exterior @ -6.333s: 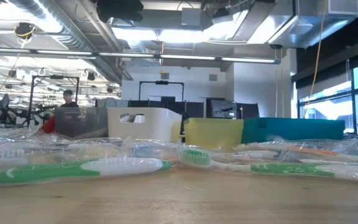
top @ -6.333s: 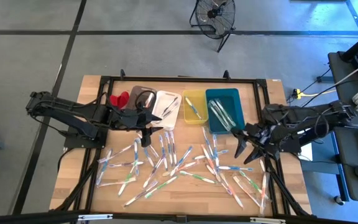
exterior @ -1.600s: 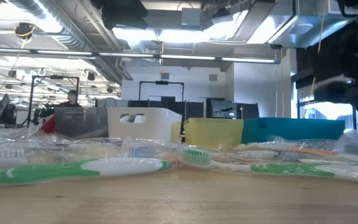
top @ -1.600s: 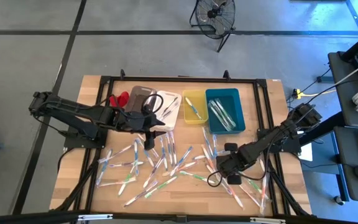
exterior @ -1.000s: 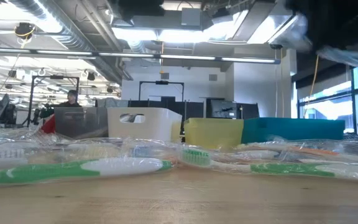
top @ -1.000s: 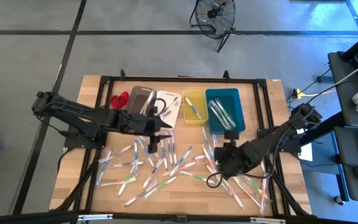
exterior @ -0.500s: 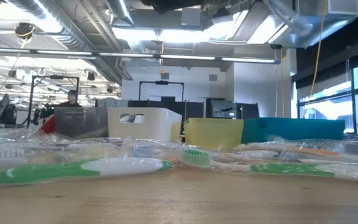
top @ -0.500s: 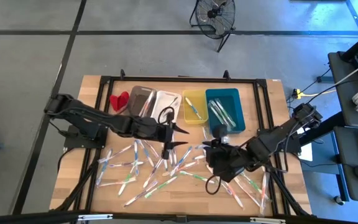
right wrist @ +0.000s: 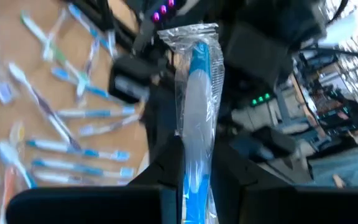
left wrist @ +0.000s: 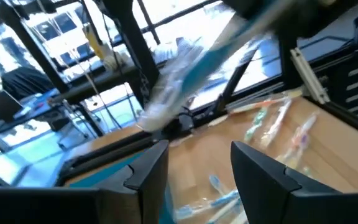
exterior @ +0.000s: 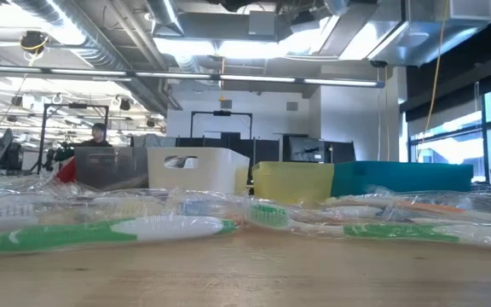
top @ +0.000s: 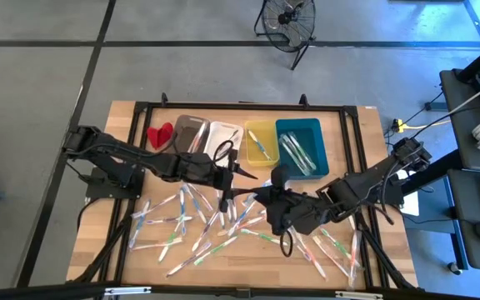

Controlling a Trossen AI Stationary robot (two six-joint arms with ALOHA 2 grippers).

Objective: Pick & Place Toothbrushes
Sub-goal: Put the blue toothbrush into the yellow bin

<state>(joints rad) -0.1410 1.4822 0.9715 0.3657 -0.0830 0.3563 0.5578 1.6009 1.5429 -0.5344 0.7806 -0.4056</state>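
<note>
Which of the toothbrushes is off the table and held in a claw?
The blue wrapped toothbrush, pinched upright in the right claw; the other toothbrushes lie on the table or in bins.

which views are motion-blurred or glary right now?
Left wrist view: heavy smear, the wrapped toothbrush streaks across bright windows. Right wrist view: background smeared, the blue toothbrush in the right hand stays fairly sharp. Low view: ceiling lights blown out, nearest green toothbrush soft. High view: even light, crisp.

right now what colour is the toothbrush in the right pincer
Blue, in a clear wrapper; the right wrist view shows it best.
</note>
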